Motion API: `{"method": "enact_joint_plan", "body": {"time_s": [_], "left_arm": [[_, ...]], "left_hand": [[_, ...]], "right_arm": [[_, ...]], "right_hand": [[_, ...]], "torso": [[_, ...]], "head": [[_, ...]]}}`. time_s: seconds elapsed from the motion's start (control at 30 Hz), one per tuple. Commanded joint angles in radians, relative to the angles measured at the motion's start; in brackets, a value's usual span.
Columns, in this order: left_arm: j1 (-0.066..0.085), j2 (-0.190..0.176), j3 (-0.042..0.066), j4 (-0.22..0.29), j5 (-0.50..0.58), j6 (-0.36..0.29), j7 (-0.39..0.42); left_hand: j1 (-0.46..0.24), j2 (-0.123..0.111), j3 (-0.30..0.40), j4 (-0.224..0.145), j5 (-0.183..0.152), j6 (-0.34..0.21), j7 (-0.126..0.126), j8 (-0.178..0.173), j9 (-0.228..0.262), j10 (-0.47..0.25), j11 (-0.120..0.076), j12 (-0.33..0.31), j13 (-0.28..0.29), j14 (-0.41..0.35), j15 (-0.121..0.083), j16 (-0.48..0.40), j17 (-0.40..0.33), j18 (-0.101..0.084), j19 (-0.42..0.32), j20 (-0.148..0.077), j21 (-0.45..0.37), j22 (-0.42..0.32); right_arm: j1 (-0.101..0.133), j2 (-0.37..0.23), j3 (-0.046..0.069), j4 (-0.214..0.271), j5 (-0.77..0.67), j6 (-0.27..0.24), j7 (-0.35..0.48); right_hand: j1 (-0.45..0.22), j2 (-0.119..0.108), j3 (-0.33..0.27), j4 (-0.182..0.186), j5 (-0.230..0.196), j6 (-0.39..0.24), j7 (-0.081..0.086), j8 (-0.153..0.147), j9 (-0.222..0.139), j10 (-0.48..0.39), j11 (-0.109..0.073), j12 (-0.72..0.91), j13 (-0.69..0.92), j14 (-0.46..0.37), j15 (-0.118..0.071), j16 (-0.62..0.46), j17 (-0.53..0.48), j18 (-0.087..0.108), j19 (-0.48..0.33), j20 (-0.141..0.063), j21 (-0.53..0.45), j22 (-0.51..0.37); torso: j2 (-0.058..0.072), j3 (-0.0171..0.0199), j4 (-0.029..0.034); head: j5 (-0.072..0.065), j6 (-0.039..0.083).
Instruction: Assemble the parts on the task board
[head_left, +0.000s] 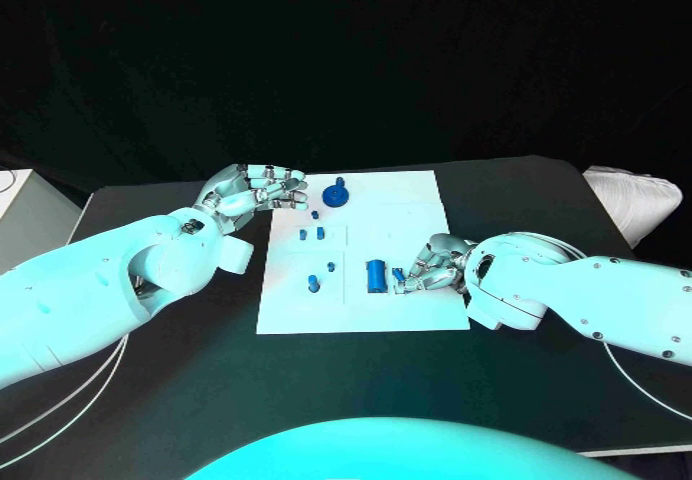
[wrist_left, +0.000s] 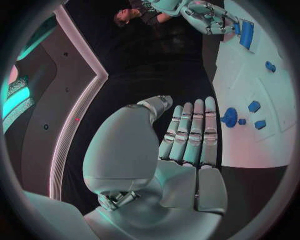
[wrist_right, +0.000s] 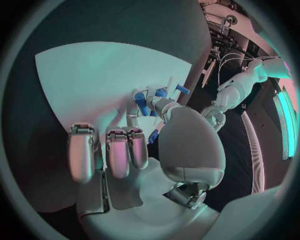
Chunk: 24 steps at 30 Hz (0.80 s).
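The white board (head_left: 411, 215) lies mid-table, with a round knobbed piece (head_left: 336, 195) near its far edge, small pegs (head_left: 310, 236) in the middle, and a blue cylinder (head_left: 376, 275) on its near right part. The right hand (head_left: 433, 262) is held above the board beside that cylinder, apparently pinching a small blue piece (wrist_right: 161, 93) between its fingertips; the left hand (head_left: 257, 190) hovers at the board's far left corner, fingers extended together, holding nothing. To seat the piece well, the hand should probably hold it upright over its hole and lower it slowly, clear of the cylinder.
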Motion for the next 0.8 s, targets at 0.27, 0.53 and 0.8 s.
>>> {"method": "enact_joint_plan", "body": {"time_s": [0.27,0.53,0.8], "left_arm": [[0.0,0.0,0.0,0.003,0.003,0.02,0.003],[0.0,-0.001,0.0,0.003,0.003,0.02,0.002],[0.0,-0.002,0.0,0.003,0.003,0.021,0.001]], "left_hand": [[-0.005,0.005,-0.003,0.007,-0.004,-0.006,0.009,-0.003,-0.001,-0.005,-0.001,0.005,0.001,0.004,0.004,-0.005,0.002,0.002,0.004,0.0,-0.006,-0.003],[-0.006,0.005,-0.003,0.01,-0.004,-0.006,0.01,-0.003,-0.002,-0.006,-0.001,0.006,0.002,0.004,0.004,-0.006,0.004,0.002,0.005,0.0,-0.007,-0.004],[-0.008,0.007,-0.003,0.014,-0.004,-0.006,0.01,-0.003,-0.002,-0.006,-0.001,0.007,0.002,0.005,0.004,-0.008,0.006,0.002,0.006,0.001,-0.01,-0.006]], "right_arm": [[-0.001,0.004,0.0,-0.002,-0.01,-0.014,0.001],[-0.001,0.007,0.0,-0.005,-0.01,-0.014,0.001],[-0.001,0.009,0.0,-0.004,-0.009,-0.011,0.001]], "right_hand": [[-0.03,0.01,-0.02,0.019,-0.005,0.005,0.002,0.007,0.001,0.103,0.001,0.003,0.263,0.104,0.004,0.004,0.263,-0.007,0.092,0.003,-0.002,0.233],[-0.035,0.019,-0.021,0.026,-0.002,0.008,0.001,0.009,0.001,0.103,-0.001,0.003,0.263,0.104,0.003,0.004,0.263,-0.007,0.092,0.003,-0.002,0.233],[-0.044,0.031,-0.024,0.037,0.006,0.009,-0.001,0.011,0.002,0.103,-0.002,0.003,0.263,0.104,0.002,0.004,0.263,-0.007,0.092,0.001,-0.001,0.233]], "torso": [[0.0,-0.0001,-0.0001],[0.0,-0.0002,-0.0004],[0.0,0.0,-0.0003]], "head": [[0.002,-0.001],[0.002,-0.002],[-0.001,-0.004]]}}
